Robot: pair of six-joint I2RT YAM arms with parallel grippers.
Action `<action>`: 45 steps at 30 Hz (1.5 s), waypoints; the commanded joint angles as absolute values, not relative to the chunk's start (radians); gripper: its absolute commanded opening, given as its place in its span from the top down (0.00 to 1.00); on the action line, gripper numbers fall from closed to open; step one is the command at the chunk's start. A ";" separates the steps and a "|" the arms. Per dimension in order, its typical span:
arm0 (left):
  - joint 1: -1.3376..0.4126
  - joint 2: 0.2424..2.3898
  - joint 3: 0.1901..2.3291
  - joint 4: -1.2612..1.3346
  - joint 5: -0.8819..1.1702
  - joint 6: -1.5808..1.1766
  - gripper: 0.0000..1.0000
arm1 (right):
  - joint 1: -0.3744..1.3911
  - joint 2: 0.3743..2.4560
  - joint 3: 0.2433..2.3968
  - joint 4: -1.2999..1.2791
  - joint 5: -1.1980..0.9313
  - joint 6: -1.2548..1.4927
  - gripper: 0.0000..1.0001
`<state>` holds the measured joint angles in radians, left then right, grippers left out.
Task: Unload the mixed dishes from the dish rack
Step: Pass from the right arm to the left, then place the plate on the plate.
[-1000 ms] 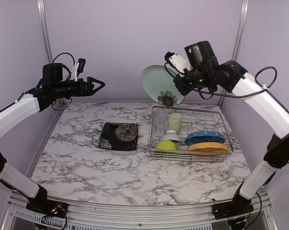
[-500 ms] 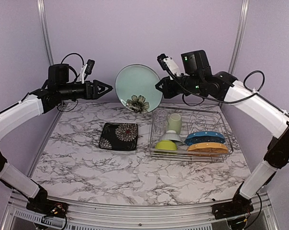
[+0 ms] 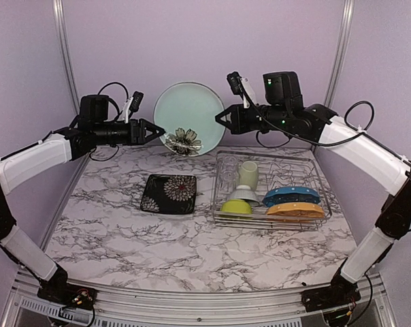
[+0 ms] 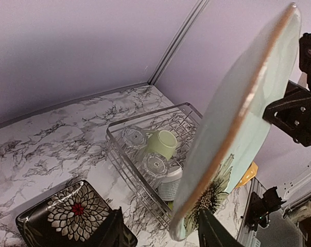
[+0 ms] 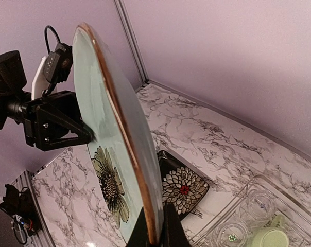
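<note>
Over the marbled white tabletop (image 3: 158,238), the top view shows the right hand (image 3: 221,120) clenched on the rim of a pale aqua round flower-printed plate (image 3: 188,112), held on edge in the air left of the silver wire dish rack (image 3: 287,170), with the left hand (image 3: 159,131) spread open at the opposite rim. The left wrist view has that rim between parted fingers (image 4: 117,234). The right wrist view shows fingers (image 5: 171,231) pinching the plate's edge.

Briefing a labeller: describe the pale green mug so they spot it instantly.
On the marble table's right side sits a silver wire dish rack. Near its far left corner, the pale green mug sits beside clear glasses; unlike them it's opaque, paler than the lime green bowl.
</note>
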<state>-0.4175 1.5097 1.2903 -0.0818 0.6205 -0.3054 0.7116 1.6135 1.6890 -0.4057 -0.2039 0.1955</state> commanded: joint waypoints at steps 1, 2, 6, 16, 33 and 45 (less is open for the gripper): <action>-0.418 1.529 1.318 -0.022 0.643 -0.331 0.56 | 0.697 1.555 1.715 -0.215 -0.285 0.261 1.00; -0.419 1.531 1.318 -0.012 0.652 -0.338 0.59 | 0.692 1.556 1.714 -0.212 -0.291 0.268 1.00; -0.417 1.537 1.312 0.048 0.685 -0.379 0.69 | 0.672 1.550 1.691 -0.182 -0.320 0.296 1.00; -0.419 1.546 1.301 0.143 0.711 -0.473 1.00 | 0.648 1.529 1.623 -0.132 -0.354 0.342 1.00; -0.369 1.600 1.257 0.248 0.779 -0.825 1.00 | 0.640 1.509 1.609 -0.271 -0.118 0.292 0.10; -0.252 1.701 1.218 0.010 0.750 -0.783 1.00 | 0.625 1.454 1.650 -0.424 0.027 0.112 0.02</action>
<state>-0.2718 1.6703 1.2030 0.0685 0.7448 -0.8261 0.6422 1.4818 1.5921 -0.3206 -0.0448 0.1986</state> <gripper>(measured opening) 0.041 0.984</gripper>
